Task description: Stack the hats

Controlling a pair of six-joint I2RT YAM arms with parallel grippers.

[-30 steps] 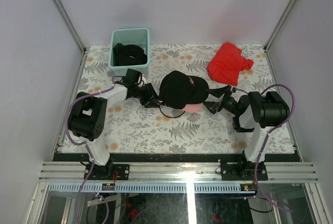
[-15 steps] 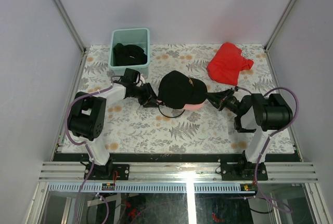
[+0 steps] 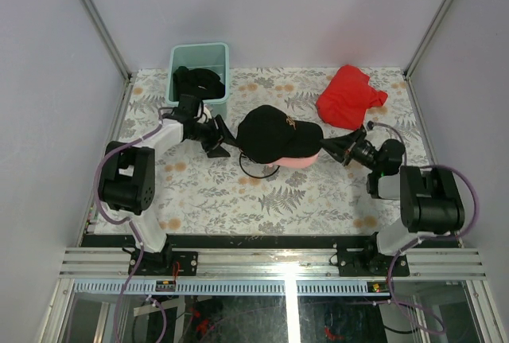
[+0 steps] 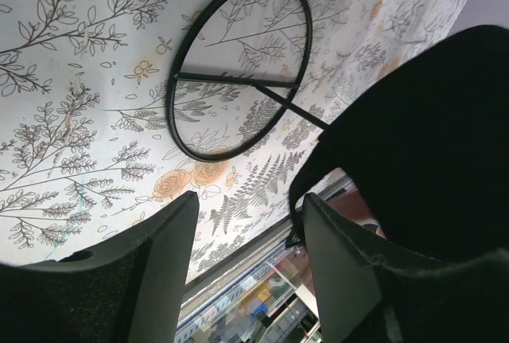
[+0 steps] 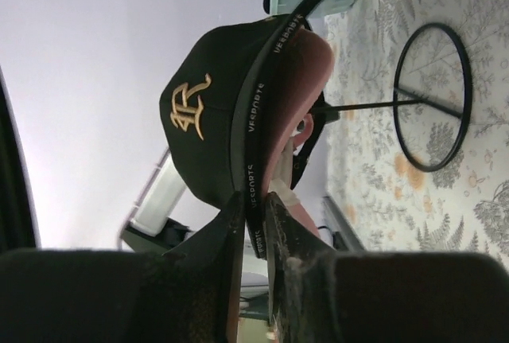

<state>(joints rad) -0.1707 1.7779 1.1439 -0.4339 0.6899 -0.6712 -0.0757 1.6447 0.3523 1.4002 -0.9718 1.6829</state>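
Black gold-logo cap [image 3: 274, 132] sitting over pink cap [image 3: 299, 165]; right fingers [image 5: 211, 271] pinching its brim, left fingers [image 4: 159, 271] standing spread; dark caps [image 3: 197, 82] waiting in mint-green plastic tub [image 3: 199, 48].

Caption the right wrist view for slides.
Right gripper pinches the black cap by its brim, over a pink cap on a stand.

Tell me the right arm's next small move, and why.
Probably a gentle tug on the brim, to seat the black cap squarely over the pink cap. The right gripper has its jaws pinched on that brim's edge, the pink brim shows just beneath it, and the left gripper stands open beside the cap, holding nothing.
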